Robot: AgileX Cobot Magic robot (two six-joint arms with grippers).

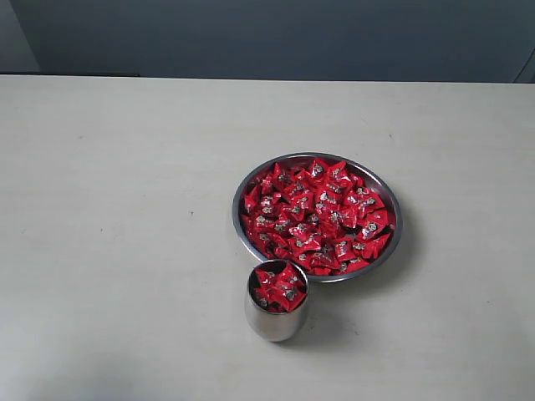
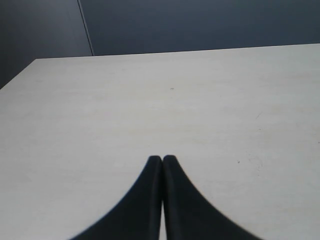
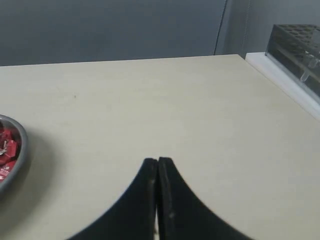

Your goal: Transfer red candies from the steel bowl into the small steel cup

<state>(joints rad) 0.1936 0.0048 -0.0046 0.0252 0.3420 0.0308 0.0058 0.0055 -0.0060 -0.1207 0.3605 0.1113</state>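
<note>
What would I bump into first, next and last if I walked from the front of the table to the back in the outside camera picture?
small steel cup topped with red candies → steel bowl heaped with more of them → bare table → dark wall

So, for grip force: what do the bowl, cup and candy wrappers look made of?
The steel bowl looks like polished metal, likely steel: mirror-like rim. The small steel cup seems the same: reflective wall. The red candies have glossy wrappers, maybe foil or plastic film, creased with highlights.
</note>
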